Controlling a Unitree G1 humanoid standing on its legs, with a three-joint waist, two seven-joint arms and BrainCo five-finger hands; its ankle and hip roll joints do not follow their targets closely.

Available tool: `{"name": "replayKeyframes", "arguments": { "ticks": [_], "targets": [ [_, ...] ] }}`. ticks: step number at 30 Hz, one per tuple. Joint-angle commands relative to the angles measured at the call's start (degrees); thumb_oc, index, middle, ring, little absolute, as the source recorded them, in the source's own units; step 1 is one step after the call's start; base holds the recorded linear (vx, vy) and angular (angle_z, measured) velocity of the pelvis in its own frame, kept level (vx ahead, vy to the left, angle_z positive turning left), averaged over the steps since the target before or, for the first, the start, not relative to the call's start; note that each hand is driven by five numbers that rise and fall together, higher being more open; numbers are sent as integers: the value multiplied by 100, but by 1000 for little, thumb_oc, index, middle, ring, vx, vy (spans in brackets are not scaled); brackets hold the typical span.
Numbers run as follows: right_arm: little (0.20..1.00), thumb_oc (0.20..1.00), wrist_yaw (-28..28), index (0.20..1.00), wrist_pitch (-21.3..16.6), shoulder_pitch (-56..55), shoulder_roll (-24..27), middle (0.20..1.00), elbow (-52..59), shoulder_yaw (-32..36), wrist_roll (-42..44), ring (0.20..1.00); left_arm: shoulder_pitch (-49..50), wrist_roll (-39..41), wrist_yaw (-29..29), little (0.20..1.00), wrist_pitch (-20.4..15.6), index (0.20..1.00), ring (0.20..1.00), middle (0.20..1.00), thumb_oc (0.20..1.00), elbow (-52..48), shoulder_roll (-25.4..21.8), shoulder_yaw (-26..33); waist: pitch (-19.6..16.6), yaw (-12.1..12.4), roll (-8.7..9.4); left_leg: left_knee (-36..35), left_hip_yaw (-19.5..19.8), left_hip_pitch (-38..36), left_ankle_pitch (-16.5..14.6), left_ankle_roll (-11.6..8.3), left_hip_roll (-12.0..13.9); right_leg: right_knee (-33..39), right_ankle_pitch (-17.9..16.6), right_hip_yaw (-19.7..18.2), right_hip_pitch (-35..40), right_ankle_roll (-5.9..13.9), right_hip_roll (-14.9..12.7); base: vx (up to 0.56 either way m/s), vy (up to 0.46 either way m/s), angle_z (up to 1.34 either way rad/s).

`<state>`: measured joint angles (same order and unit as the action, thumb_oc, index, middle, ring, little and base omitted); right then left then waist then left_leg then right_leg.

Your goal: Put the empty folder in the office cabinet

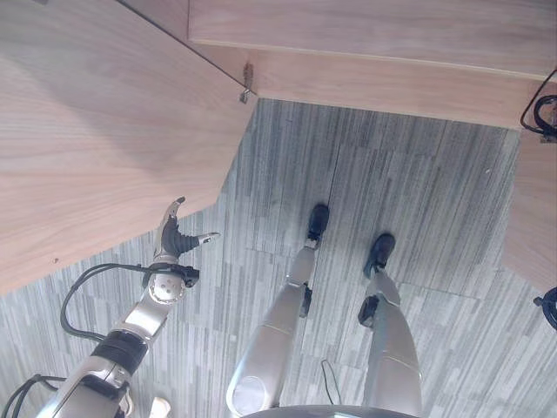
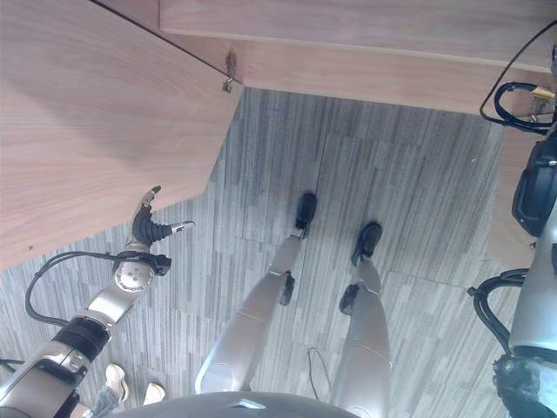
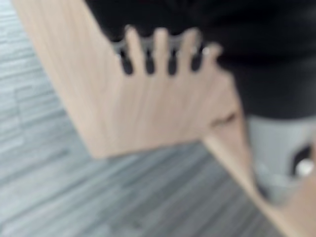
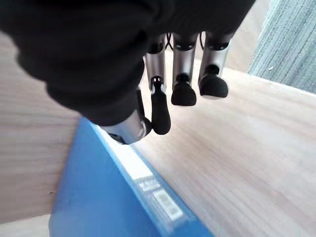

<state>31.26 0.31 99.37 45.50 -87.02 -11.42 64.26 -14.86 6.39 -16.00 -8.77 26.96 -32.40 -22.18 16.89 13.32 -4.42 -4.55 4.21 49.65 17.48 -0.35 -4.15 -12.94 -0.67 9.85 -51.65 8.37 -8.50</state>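
Progress: I judge it mid-task, nothing stowed yet | folder [image 4: 113,197]: blue, lying on a wooden surface [image 4: 256,148] just beside my right hand [image 4: 163,89], whether it grips the folder's edge is unclear | left hand [image 1: 177,233]: fingers spread against the open cabinet door [image 1: 96,131], far left | left: place folder inside.

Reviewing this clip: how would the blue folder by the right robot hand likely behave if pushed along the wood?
The blue folder shows a straight edge and flat face, so it probably stays stiff. Its smooth cover on the smooth wooden surface would likely slide easily. The right robot hand sits at its edge; whether it grips is unclear.
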Motion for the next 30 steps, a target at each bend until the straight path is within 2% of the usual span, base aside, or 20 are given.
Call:
{"name": "replayKeyframes", "arguments": {
  "ticks": [1,6,13,23,30],
  "targets": [
    [200,200,-554,200,-185,-639,32,200,447,-836,-5,200,478,28,-54,1000,-45,1000,1000,1000,1000,275,66,237,-576,232,369,-45,-280,-219,-992,-747,159,1794,-667,-5,797,322,-112,0,0,0],
    [200,200,-897,200,-232,-399,99,200,459,-1183,-117,200,610,16,10,1000,-51,1000,1000,1000,1000,282,11,92,-580,391,334,-45,-260,-188,-952,-740,144,1794,-691,26,762,323,-128,0,0,0],
    [200,200,-992,200,-340,-378,188,200,360,-1159,-119,200,771,20,80,1000,-47,1000,1000,1000,1000,206,-37,-22,-616,535,287,-45,-202,-196,-937,-744,117,1794,-669,69,792,322,-140,0,0,0],
    [200,200,-1182,200,-331,-472,247,200,428,-1062,-13,200,782,-31,140,1000,-17,1000,1000,1000,1000,229,-87,-48,-603,615,253,-45,-177,-154,-920,-761,94,1794,-662,98,755,338,-157,0,0,0],
    [200,200,-1261,200,-483,-384,309,200,545,-1152,35,200,744,27,155,1000,-49,1000,1000,1000,1000,168,-93,-56,-554,651,205,-45,-206,-45,-884,-782,104,1794,-702,95,633,366,-191,0,0,0]
  ]
}}
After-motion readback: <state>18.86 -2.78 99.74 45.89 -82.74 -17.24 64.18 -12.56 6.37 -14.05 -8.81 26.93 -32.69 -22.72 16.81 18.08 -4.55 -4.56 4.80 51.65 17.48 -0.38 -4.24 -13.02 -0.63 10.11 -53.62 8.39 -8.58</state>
